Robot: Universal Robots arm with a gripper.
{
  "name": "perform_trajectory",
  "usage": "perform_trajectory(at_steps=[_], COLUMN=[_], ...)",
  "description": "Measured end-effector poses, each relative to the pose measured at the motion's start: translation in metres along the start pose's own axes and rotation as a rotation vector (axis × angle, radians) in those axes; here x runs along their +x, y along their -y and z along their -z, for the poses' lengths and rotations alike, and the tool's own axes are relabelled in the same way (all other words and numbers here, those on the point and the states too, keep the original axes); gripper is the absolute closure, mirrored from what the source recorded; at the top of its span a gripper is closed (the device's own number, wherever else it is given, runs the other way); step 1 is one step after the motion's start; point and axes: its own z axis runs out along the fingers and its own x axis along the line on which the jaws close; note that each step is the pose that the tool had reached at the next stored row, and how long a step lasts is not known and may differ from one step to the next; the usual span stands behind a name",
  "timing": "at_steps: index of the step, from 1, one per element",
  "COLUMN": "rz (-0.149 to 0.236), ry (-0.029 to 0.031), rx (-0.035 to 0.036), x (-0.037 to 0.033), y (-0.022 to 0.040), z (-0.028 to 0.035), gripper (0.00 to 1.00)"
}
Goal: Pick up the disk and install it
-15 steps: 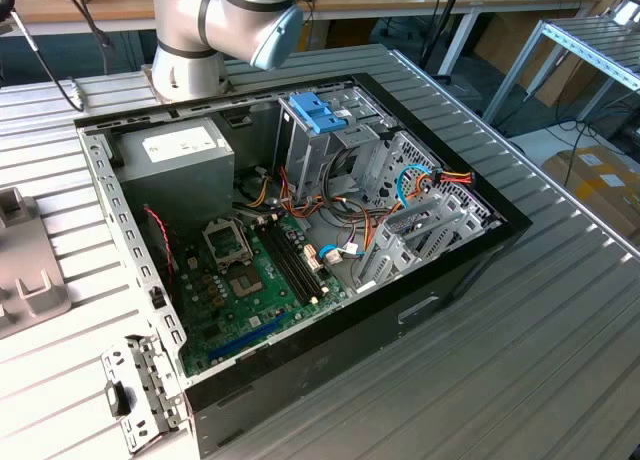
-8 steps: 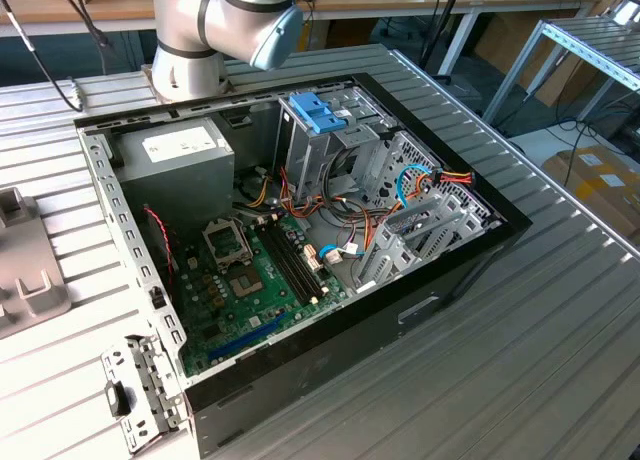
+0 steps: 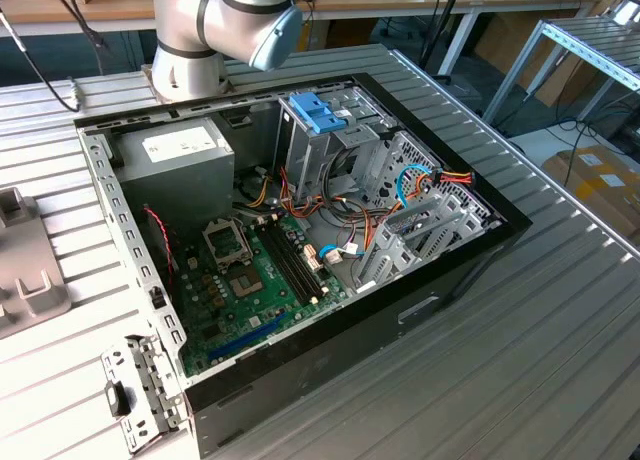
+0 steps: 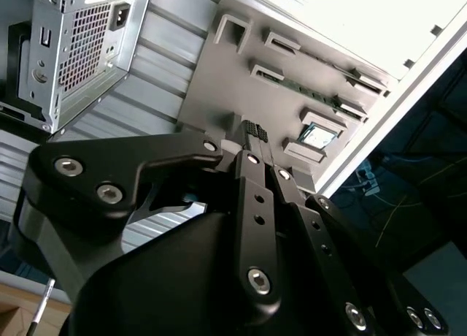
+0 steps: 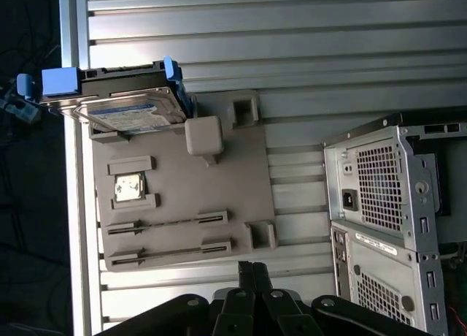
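Observation:
The disk [image 5: 128, 109] is a grey-metal drive with a white and blue label and light-blue side rails. It rests slightly tilted in a slot at one end of a grey holder plate [image 5: 219, 182]. My gripper [image 5: 252, 269] hangs over the plate's opposite edge, well apart from the disk. Its two black fingers are pressed together with nothing between them. In the second wrist view the gripper [image 4: 255, 131] is shut above the same plate [image 4: 219, 88].
The open computer case [image 3: 300, 230] lies on the slatted metal table [image 3: 560, 330], with a drive cage under a blue tab [image 3: 318, 110] and a power supply [image 3: 180, 155]. The plate also holds a processor chip [image 5: 130, 188] and memory sticks [image 5: 168, 220]. The case's rear panel [image 5: 387, 197] stands beside the plate.

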Motion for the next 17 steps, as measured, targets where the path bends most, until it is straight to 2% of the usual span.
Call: perform_trajectory(at_steps=[7, 17], rz=[0.0, 0.0], ry=[0.0001, 0.0], rx=[0.0, 0.0], x=[0.0127, 0.0264], y=[0.001, 0.0021], z=[-0.0002, -0.0006], gripper=[0.89, 0.89])
